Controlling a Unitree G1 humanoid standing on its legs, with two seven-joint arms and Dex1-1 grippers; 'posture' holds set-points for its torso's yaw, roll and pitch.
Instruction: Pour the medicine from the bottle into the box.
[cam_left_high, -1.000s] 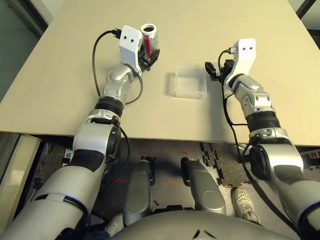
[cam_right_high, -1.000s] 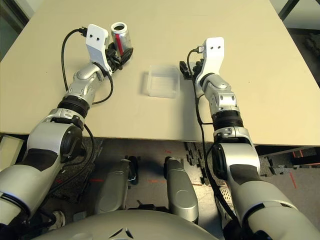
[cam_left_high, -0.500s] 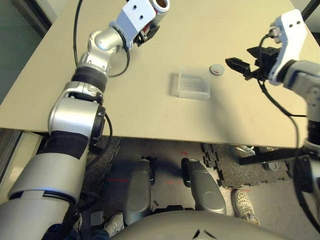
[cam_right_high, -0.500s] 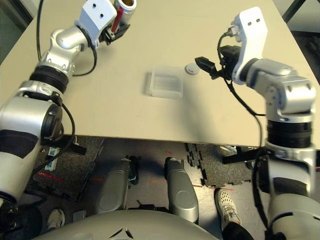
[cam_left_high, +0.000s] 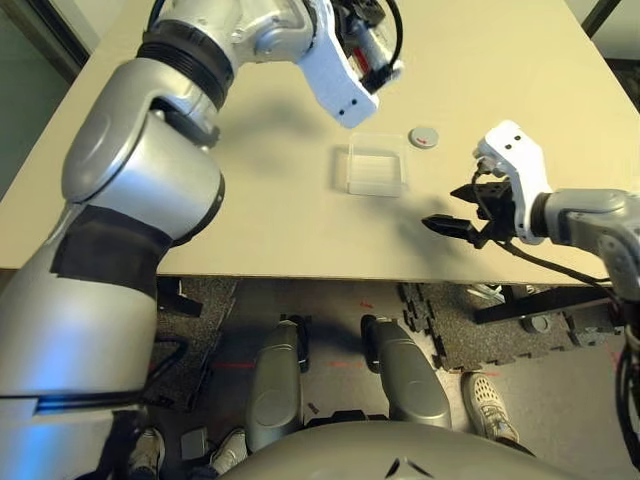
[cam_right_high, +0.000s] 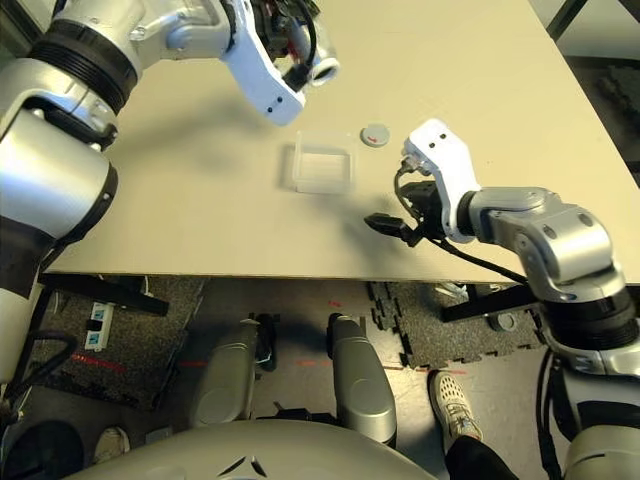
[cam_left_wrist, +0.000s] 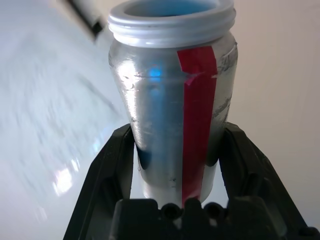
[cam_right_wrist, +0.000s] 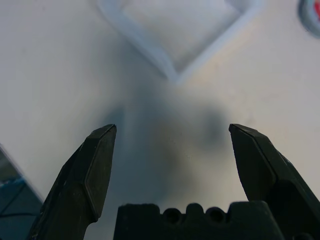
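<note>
The left gripper (cam_left_wrist: 175, 165) is clamped around the bottle (cam_left_wrist: 172, 100), uncapped and tipped, held above the table (cam_left_high: 200, 200) at about 12 o'clock from the box (cam_left_high: 376, 170). The cap (cam_left_high: 424, 136) lies at 2 o'clock of the box. The right gripper (cam_right_wrist: 172, 165), at 4 o'clock, is spread wide and holds nothing.

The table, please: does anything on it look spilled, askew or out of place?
Nothing stands out. The cap lies flat beside the clear box, which sits level, and the open bottle is tipped in the left gripper; no spill shows.
</note>
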